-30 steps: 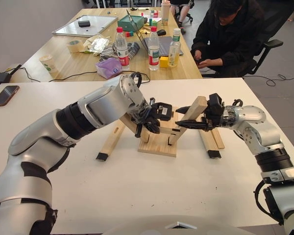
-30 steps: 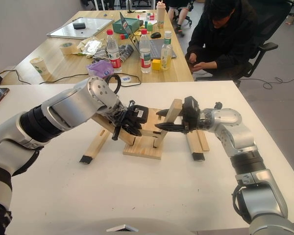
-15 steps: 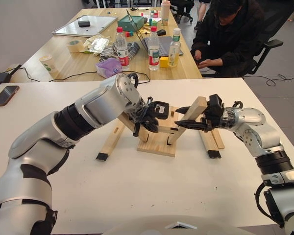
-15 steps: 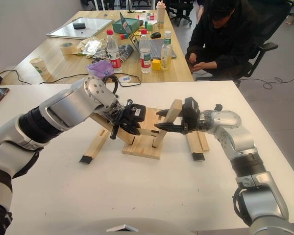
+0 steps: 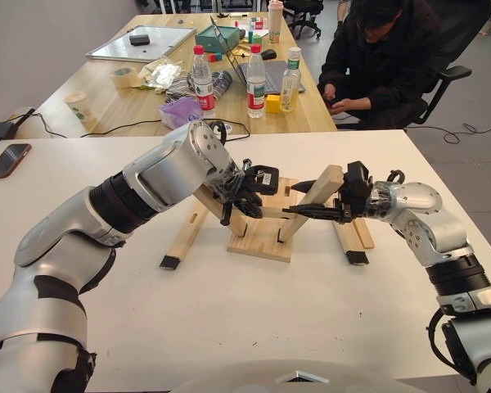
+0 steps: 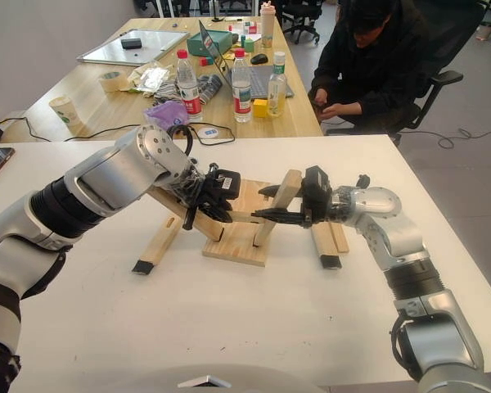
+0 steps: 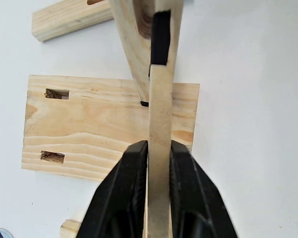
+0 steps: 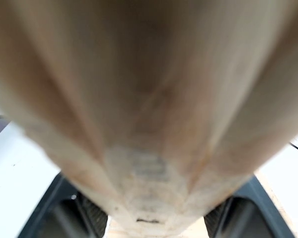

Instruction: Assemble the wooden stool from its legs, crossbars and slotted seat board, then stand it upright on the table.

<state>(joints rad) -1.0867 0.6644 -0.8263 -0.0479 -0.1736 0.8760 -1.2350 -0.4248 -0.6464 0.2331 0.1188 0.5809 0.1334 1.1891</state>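
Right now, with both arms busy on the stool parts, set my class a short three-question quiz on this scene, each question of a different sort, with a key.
1. True or false: the seat board lies flat on the table.
2. What are the left arm's fingers shut on? A) a wooden piece B) a water bottle C) nothing
3. Fill in: the right arm's fingers hold a tilted leg; the loose leg on the robot's left of the board has a ___ end cap.
Key: 1 true; 2 A; 3 black.
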